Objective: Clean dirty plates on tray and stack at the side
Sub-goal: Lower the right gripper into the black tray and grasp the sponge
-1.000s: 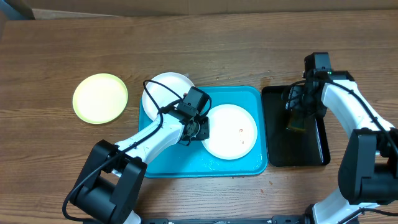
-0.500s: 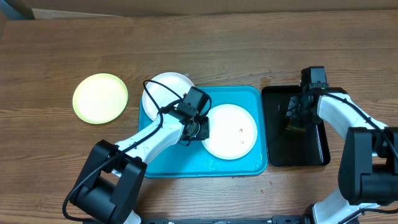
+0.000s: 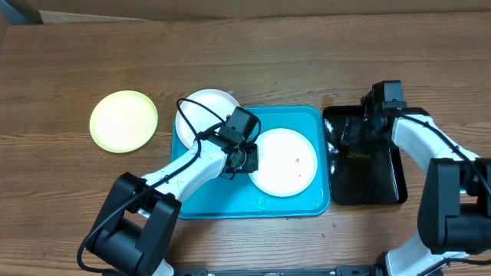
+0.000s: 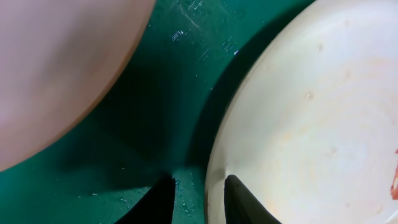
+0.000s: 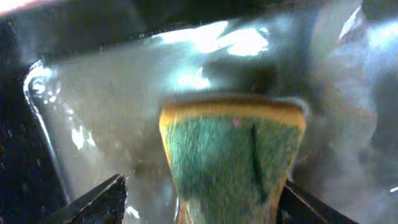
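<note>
3 plates: white (image 3: 284, 162) on tray (image 3: 230, 203), white (image 3: 205, 106) over its far-left corner, yellow-green (image 3: 123, 121) left of it. My left pincer (image 4: 200, 199) narrow, astride a plate rim; right pincer (image 5: 202, 202) wide round 1 sponge (image 5: 233, 155).

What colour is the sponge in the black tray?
The sponge is green with a yellow edge, best seen in the right wrist view.

Desk (image 3: 245, 61): brown wood that fills almost the whole overhead view. The grain and plank seams run left to right, with darker streaks and a few knots.
Far edge: a tan, cardboard-coloured strip (image 3: 230, 6) lies along the top of the view, behind the desk.
Top left corner: a dark shape (image 3: 17, 9), cut off by the frame and too little shown to identify.
Light: even and from above, with short, soft shadows on the wood.
</note>
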`<act>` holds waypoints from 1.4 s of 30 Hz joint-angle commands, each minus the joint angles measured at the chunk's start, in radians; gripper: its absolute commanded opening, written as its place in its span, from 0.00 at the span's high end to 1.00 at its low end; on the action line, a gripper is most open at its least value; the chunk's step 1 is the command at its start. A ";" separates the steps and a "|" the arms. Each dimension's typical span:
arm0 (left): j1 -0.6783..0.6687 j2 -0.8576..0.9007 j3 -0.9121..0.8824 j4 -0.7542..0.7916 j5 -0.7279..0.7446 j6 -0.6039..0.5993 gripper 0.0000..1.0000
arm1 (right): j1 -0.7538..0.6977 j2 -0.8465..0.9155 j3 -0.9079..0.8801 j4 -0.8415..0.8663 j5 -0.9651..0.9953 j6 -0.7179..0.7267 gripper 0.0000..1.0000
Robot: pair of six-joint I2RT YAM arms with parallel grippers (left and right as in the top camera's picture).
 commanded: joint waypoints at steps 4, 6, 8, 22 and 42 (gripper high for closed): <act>-0.006 0.008 -0.004 0.000 -0.014 0.001 0.71 | -0.002 0.007 0.002 -0.101 0.016 0.008 0.27; -0.006 0.008 -0.004 0.001 -0.014 0.001 0.71 | -0.002 0.007 0.002 -0.108 0.025 0.008 0.34; -0.006 0.008 -0.004 0.001 -0.014 0.001 0.71 | -0.002 0.007 0.002 -0.107 0.024 0.008 0.52; -0.005 0.008 -0.004 0.000 -0.014 0.001 0.68 | -0.002 0.007 0.003 -0.045 0.093 0.007 0.51; -0.005 0.008 -0.004 0.005 -0.014 0.001 0.67 | -0.002 0.007 0.009 0.123 0.111 0.007 0.36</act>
